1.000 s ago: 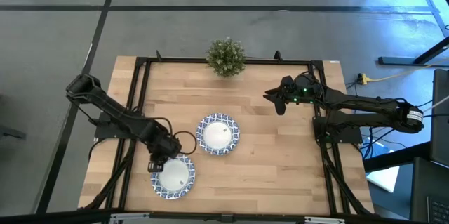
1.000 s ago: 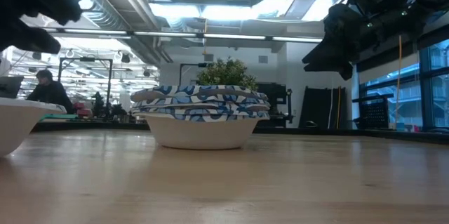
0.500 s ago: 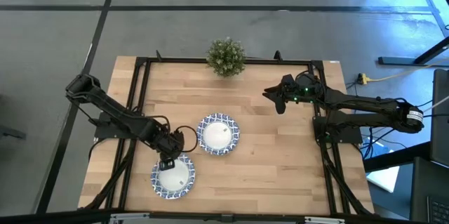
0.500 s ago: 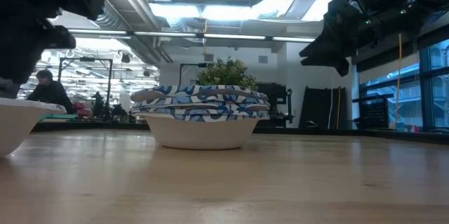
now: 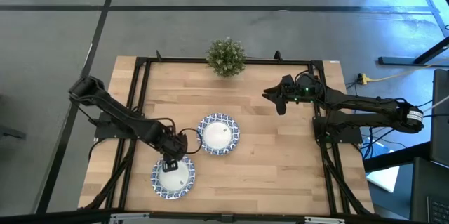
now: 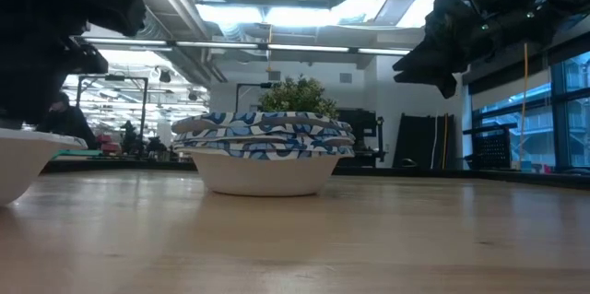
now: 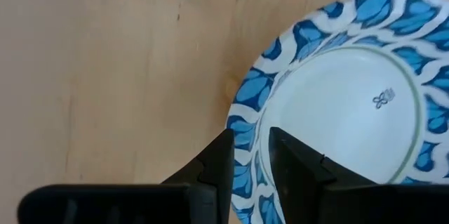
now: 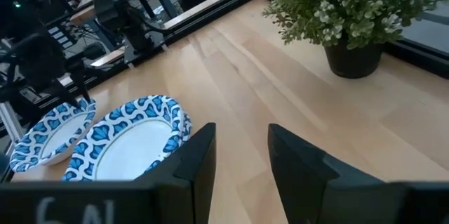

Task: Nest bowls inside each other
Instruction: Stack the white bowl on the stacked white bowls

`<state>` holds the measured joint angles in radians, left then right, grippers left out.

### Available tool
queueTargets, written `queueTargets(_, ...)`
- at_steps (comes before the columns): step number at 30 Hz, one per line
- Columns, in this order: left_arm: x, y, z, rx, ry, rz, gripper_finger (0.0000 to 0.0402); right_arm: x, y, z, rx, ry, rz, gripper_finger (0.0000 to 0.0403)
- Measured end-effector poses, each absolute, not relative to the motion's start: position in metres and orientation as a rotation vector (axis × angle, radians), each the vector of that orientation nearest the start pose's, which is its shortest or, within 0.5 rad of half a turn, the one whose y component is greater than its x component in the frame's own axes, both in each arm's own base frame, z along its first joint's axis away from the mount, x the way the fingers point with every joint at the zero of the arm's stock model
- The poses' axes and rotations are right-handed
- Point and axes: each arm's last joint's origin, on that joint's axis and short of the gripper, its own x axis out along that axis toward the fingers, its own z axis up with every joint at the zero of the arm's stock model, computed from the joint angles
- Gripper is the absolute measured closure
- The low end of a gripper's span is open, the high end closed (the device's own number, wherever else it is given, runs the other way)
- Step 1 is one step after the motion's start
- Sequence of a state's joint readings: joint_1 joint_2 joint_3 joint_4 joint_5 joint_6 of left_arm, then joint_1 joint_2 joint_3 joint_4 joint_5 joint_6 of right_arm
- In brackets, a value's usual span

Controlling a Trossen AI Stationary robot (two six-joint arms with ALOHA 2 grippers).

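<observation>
One blue-and-white bowl (image 5: 174, 178) sits alone on the table near its front left. It also shows in the left wrist view (image 7: 337, 104). A stack of nested bowls (image 5: 218, 134) (image 6: 263, 151) rests on the table just right of it and farther back. My left gripper (image 5: 170, 162) (image 7: 250, 147) points down, open, over the lone bowl's far rim, one finger over the inside and one outside. My right gripper (image 5: 275, 102) (image 8: 242, 147) hangs open and empty in the air at the far right. My left gripper has its two fingers on either side of the lone bowl's patterned rim (image 7: 247, 129), coming from above. I cannot tell whether they touch it. The bowl sits flat on the table.
A small green potted plant (image 5: 226, 57) stands at the middle of the far edge. A black frame runs along the table's left, right and far sides. Bare wood lies to the right of the stack.
My left gripper has gone toward the table's right edge, from beside the lone bowl's left rim to over its far rim, and has rolled and tipped more steeply down. Both bowls' places are the same.
</observation>
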<state>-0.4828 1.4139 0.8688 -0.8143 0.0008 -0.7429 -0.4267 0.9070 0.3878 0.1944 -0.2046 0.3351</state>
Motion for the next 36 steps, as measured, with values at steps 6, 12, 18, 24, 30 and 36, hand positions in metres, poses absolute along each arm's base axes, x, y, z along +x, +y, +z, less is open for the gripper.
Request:
queueTargets(6,0.215,-0.114,0.185,-0.246,1.43,0.076,0.0317,0.176,-0.074,0.212,0.429,0.266,-0.27,0.0271)
queueTargets(12,0.218,-0.115,0.177,-0.205,1.456,0.06,0.0317,0.176,-0.074,0.212,0.43,0.266,-0.27,0.0271)
queueTargets(18,0.219,-0.116,0.175,-0.196,1.466,0.046,0.0317,0.176,-0.074,0.212,0.43,0.265,-0.27,0.0271)
queueTargets(24,0.217,-0.115,0.175,-0.191,1.486,0.05,0.0317,0.177,-0.074,0.214,0.423,0.245,-0.267,0.0271)
queueTargets(30,0.214,-0.114,0.175,-0.18,1.502,0.074,0.0317,0.177,-0.074,0.214,0.421,0.245,-0.266,0.0271)
queueTargets(36,0.215,-0.112,0.175,-0.203,1.503,0.092,0.0317,0.177,-0.074,0.214,0.415,0.246,-0.266,0.0271)
